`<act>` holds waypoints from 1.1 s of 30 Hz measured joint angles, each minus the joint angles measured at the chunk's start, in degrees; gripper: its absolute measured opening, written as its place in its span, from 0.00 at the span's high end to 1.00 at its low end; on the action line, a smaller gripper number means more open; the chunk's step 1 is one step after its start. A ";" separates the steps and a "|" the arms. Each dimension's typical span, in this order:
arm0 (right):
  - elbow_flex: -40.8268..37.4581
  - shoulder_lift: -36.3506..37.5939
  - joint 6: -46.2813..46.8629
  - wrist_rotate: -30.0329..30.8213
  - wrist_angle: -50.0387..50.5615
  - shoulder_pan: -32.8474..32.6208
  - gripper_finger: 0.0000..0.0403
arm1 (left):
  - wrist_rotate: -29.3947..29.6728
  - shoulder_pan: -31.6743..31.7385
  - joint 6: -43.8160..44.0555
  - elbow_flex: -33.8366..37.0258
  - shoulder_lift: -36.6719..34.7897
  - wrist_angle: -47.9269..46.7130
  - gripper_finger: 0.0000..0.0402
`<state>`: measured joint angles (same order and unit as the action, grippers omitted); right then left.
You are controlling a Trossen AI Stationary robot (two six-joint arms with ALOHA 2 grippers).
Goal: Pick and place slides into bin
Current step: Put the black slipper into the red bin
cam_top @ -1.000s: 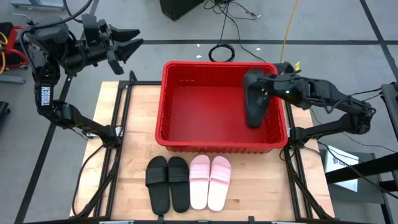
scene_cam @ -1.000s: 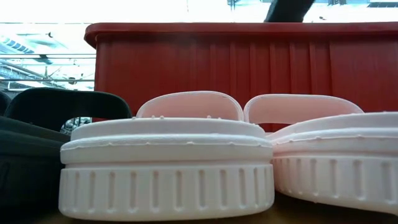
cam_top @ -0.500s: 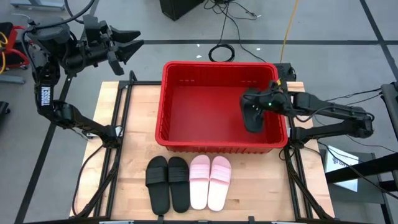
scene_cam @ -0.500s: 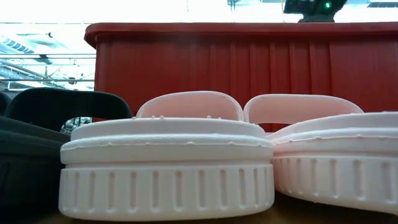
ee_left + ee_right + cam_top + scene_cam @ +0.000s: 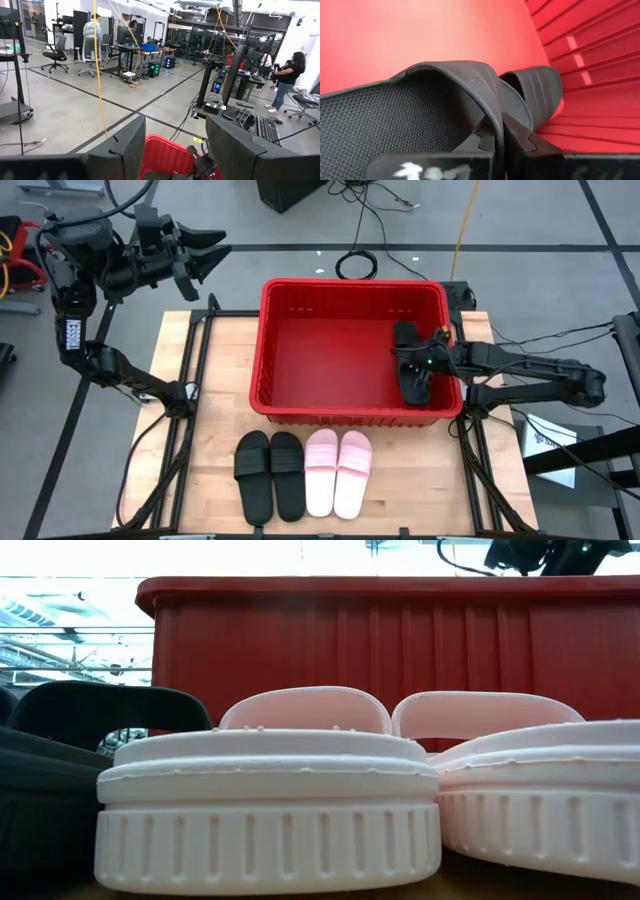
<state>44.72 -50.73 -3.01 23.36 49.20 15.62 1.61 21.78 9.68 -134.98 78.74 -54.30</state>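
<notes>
Nearest you, in front of the bin (image 5: 352,416), two black slides (image 5: 268,473) and two pink slides (image 5: 338,471) await on the tabletop (image 5: 400,480). Inside the bin, the right gripper (image 5: 420,366) pinches a black slide (image 5: 410,120) beside another (image 5: 532,92). Beyond, the left gripper (image 5: 205,250) hovers, fingers spread.

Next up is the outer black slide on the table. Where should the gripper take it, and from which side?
By my read, grip the wide strap of the outer black slide, coming straight down from above. It lies sole-down and flat, its strap arching over the footbed, so one finger can slip under the strap. The left gripper, hanging open off the table, is the free one.
</notes>
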 joint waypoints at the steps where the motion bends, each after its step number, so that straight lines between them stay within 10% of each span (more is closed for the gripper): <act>1: -0.19 0.01 -0.57 -0.68 -0.43 0.41 0.99 | 0.00 0.00 0.01 0.00 0.00 0.00 0.49; 33: -3.08 -4.62 -12.69 -6.67 -5.61 12.83 0.95 | 0.00 0.00 1.72 -0.01 0.00 -1.04 0.49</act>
<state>41.65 -55.35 -15.70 16.69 43.59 28.45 1.61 21.78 11.40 -134.99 78.74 -55.34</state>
